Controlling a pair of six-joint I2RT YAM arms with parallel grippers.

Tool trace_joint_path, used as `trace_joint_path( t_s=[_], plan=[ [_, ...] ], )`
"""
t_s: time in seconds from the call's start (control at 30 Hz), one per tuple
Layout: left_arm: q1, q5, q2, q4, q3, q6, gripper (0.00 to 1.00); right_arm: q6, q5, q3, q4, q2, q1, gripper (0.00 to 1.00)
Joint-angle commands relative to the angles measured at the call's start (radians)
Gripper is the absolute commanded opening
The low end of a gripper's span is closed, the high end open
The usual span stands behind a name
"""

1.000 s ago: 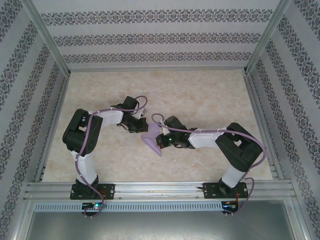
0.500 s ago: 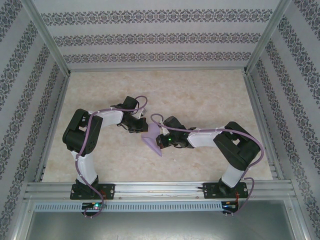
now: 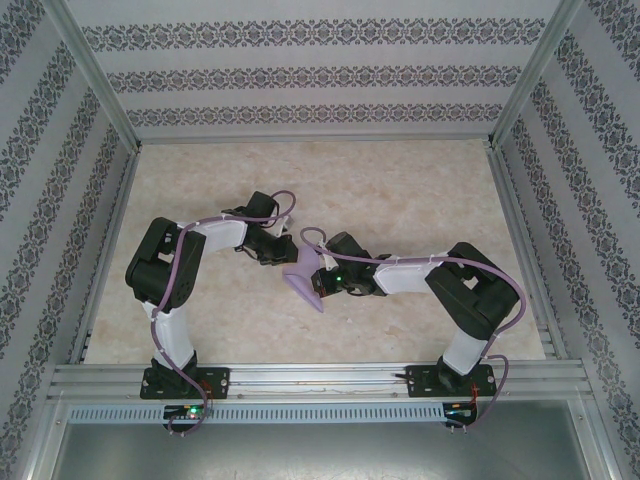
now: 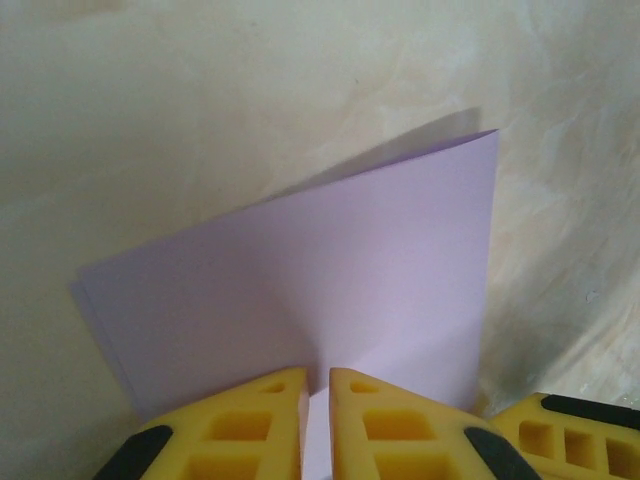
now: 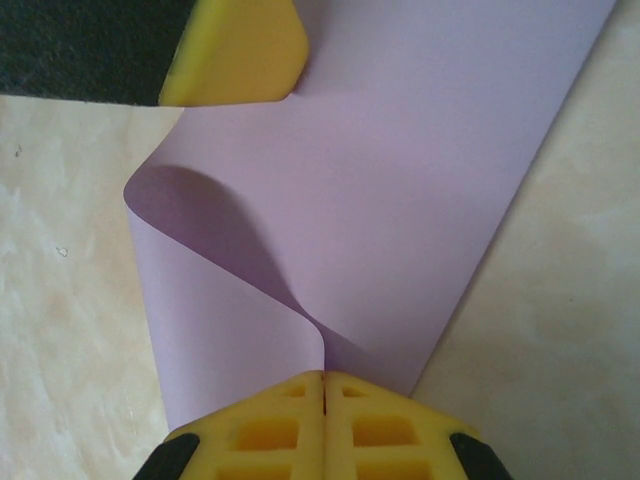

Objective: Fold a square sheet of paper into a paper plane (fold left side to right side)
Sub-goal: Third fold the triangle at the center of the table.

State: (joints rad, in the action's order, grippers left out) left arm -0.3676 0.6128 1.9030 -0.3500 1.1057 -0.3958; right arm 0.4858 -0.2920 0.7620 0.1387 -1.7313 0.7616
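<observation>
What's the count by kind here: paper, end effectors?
square sheet of paper, lilac: 1
end effectors, yellow fingers: 2 (left end effector, right end effector)
Total: 3

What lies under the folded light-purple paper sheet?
Around its edges the beige marbled table shows beneath the light-purple paper sheet; the spot directly under it is covered.
</observation>
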Motion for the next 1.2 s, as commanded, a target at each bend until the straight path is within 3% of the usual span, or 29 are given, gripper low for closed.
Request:
trace_joint_path(
  t_s=[0.0, 0.3, 0.7, 0.97, 1.17],
  plan=[
    [-0.011, -0.056, -0.001, -0.056, 0.052, 0.015, 0.17, -0.024, 0.025, 0.004, -0.057, -0.033, 0.005, 0.0],
    [-0.004, -0.069, -0.102, -0.031, 0.066, 0.017, 0.18, -0.024, 0.027, -0.007, -0.062, -0.031, 0.005, 0.0],
    [0.03, 0.05, -0.357, 0.183, -0.227, -0.102, 0.08, -0.019, 0.02, 0.002, -0.074, -0.049, 0.003, 0.0],
    [0.009, 0.176, -0.377, 0.337, -0.377, -0.229, 0.07, -0.018, 0.024, 0.0, -0.077, -0.062, 0.004, 0.0],
    [-0.032, 0.201, -0.327, 0.43, -0.405, -0.291, 0.07, -0.019, 0.025, 0.006, -0.09, -0.07, 0.005, 0.0]
  ],
)
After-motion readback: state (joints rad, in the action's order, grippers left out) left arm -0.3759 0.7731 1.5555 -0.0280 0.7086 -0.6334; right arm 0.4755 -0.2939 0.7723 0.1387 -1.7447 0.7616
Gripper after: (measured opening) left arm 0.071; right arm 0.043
